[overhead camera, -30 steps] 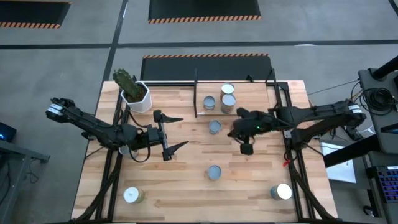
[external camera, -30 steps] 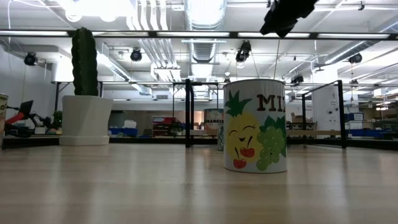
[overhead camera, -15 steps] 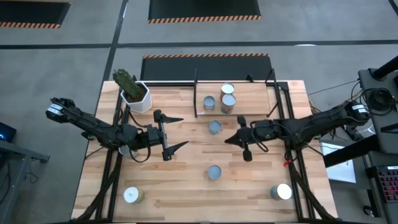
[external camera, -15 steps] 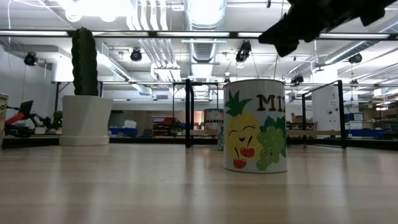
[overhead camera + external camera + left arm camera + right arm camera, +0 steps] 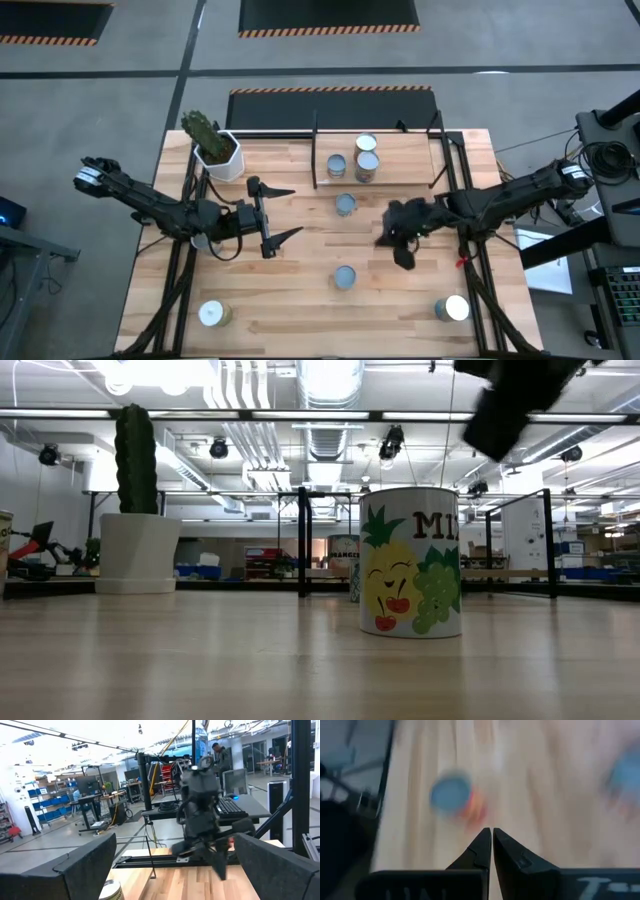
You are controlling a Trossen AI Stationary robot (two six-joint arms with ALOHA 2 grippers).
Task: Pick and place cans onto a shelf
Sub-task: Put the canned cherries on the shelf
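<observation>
The right gripper (image 5: 400, 240) hung empty over mid-table, fingers pressed together, and the nearest loose can (image 5: 345, 277) stood upright just toward the front edge from it, another can (image 5: 345, 204) toward the shelf (image 5: 400, 152) at the back edge. The left gripper (image 5: 272, 215) waited wide open nearer the left edge. The right wrist view showed a blue-topped can (image 5: 451, 795) ahead of its closed tips; the low view instead revealed a fruit-labelled can (image 5: 411, 561), hiding any gap
</observation>
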